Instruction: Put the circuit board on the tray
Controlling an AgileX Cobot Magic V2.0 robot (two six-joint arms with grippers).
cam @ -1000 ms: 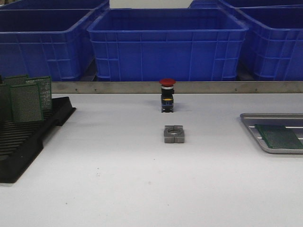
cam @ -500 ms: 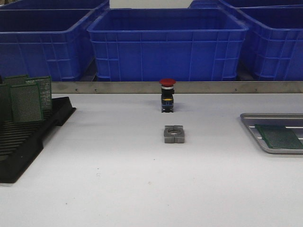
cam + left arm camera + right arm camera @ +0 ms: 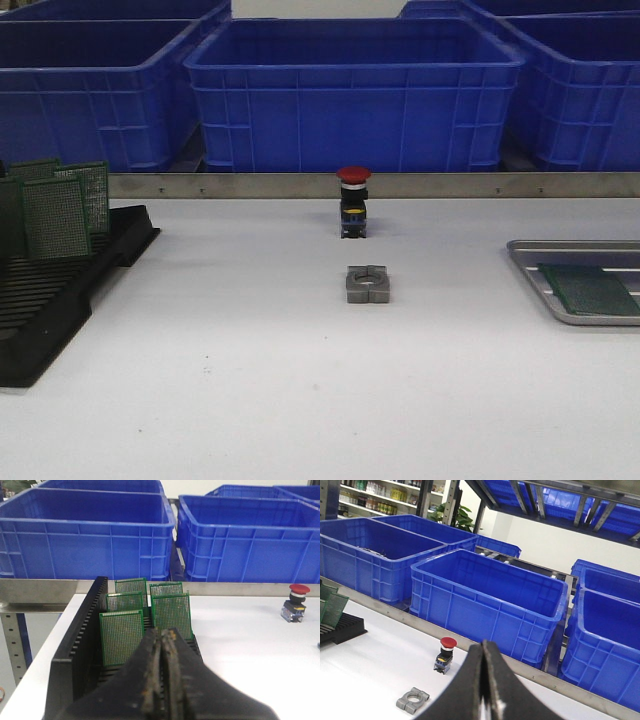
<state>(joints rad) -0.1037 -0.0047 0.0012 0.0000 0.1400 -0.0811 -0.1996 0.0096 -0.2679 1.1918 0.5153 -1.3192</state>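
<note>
White table (image 3: pixel 250 400): circuit board (image 3: pixel 590 290) on tray (image 3: pixel 530 262), away from both tools.

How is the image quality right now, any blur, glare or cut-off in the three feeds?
Front view: even light, soft shadows, sharp; the tray is cut by the right edge, the black rack by the left. Left wrist view: the closed left gripper looms dark and soft, boards in the rack sharp. Right wrist view: right gripper blurred close up, bright background wall washed out.
</note>
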